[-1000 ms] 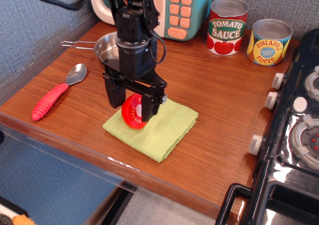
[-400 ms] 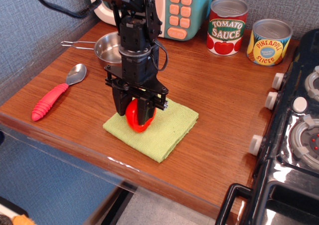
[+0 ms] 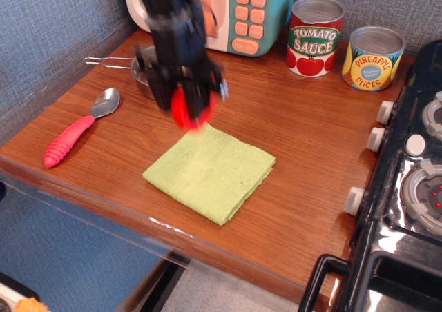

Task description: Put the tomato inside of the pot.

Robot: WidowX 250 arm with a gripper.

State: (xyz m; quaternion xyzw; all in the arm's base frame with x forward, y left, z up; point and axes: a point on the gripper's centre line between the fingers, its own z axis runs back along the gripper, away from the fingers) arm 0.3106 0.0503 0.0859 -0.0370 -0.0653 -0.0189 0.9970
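Observation:
My gripper [image 3: 189, 110] is shut on the red tomato [image 3: 185, 111] and holds it in the air above the far left corner of the green cloth [image 3: 209, 171]. The image of the arm is blurred by motion. The steel pot [image 3: 141, 66] stands behind the gripper at the back left, mostly hidden by the arm; its thin wire handle [image 3: 107, 62] sticks out to the left.
A red-handled spoon [image 3: 77, 129] lies at the left. A Tomato Sauce can [image 3: 314, 36] and a pineapple can [image 3: 373, 58] stand at the back right. A toy microwave [image 3: 242, 12] is behind the arm. A black stove [image 3: 407, 181] fills the right side.
The gripper closed on the tomato on the cloth, then lifted it up and back towards the pot. The cloth now lies bare.

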